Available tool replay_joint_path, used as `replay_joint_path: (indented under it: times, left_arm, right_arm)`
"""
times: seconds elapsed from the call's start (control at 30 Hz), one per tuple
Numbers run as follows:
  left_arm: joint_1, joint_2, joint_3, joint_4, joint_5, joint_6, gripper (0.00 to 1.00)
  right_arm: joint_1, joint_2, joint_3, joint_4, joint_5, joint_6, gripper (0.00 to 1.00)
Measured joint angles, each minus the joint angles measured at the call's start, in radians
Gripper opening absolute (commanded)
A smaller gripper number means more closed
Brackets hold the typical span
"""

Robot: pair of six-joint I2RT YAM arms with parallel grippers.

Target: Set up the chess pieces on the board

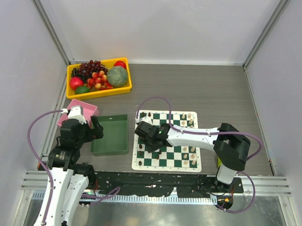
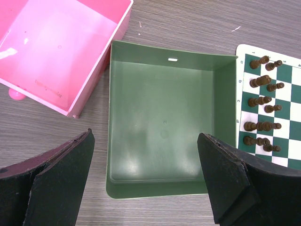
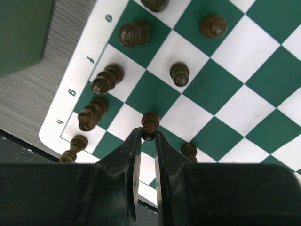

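My left gripper (image 2: 146, 139) hangs spread wide and empty above the green tray (image 2: 162, 117). Right of it lies the board (image 1: 164, 168), with dark pieces (image 2: 263, 99) along its left edge. There my right gripper (image 3: 148, 136), narrowed to a slit, pinches a dark pawn (image 3: 149, 123).

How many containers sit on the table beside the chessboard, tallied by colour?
Yellow bin: 1
Pink box: 1
Green tray: 1
Total: 3
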Motion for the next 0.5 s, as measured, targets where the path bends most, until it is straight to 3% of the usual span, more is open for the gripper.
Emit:
replay_joint_path:
  times: [0.5]
  left_arm:
    - [0.0,0.0,0.0,0.0,0.0,0.0,0.99]
  right_arm:
    - [0.0,0.059,0.04,0.018,0.04,0.0,0.18]
